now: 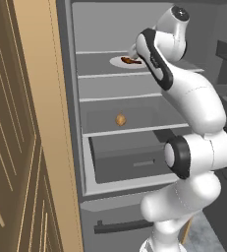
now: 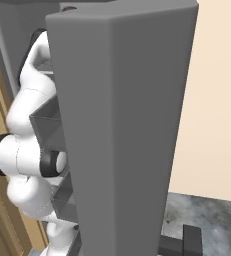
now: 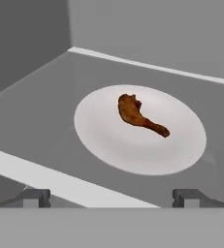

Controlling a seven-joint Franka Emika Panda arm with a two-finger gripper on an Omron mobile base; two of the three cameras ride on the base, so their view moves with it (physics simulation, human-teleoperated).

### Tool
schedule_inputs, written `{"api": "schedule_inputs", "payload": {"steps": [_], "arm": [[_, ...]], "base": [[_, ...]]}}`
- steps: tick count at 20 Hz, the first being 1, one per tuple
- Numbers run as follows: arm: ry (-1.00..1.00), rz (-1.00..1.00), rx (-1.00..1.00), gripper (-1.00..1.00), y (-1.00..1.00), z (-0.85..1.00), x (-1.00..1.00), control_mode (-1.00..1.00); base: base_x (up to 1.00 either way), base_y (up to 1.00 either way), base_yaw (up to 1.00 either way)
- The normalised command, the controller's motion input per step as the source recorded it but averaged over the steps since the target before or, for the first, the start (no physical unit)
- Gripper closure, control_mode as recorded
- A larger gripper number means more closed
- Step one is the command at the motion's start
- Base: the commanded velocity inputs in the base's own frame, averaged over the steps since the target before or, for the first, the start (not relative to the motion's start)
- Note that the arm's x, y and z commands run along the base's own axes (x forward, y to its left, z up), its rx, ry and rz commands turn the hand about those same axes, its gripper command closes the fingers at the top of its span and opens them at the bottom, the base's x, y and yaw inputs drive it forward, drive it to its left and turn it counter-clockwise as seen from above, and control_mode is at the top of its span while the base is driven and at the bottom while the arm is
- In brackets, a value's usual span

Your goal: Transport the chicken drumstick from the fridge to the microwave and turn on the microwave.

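Drumstick on unmarked white plate

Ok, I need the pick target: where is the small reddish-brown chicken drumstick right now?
The reddish-brown chicken drumstick lies on a round white plate on an upper shelf of the open grey fridge, above the shelf with the small tan ball.

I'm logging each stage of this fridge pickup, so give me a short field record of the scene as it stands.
stage: reaching in, nothing picked up yet
hand: open, empty, in front of the plate, short of it
chicken drumstick: lying on the white plate, untouched
plate location: upper shelf of the open fridge
other food: small round tan ball on a lower shelf
drawer: dark grey, below the shelves
fridge door: swung open, blocking most of the right base view
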Motion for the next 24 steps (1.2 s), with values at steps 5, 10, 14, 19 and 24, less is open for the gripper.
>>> {"api": "schedule_inputs", "payload": {"steps": [5, 10, 14, 19, 24], "arm": [[0.00, 0.00, 0.00, -1.00, 0.00, -0.10, 0.43, -1.00], [0.00, 0.00, 0.00, -1.00, 0.00, -0.14, 0.38, -1.00], [0.01, 0.00, 0.00, -1.00, 0.03, -0.19, 0.36, -1.00], [0.00, 0.00, 0.00, -1.00, 0.02, -0.22, 0.33, -1.00], [0.02, 0.00, 0.00, -1.00, 0.00, -0.04, 0.32, -1.00]], "base": [[0.00, 0.00, 0.00], [0.00, 0.00, 0.00], [0.00, 0.00, 0.00], [0.00, 0.00, 0.00], [0.00, 0.00, 0.00]]}}
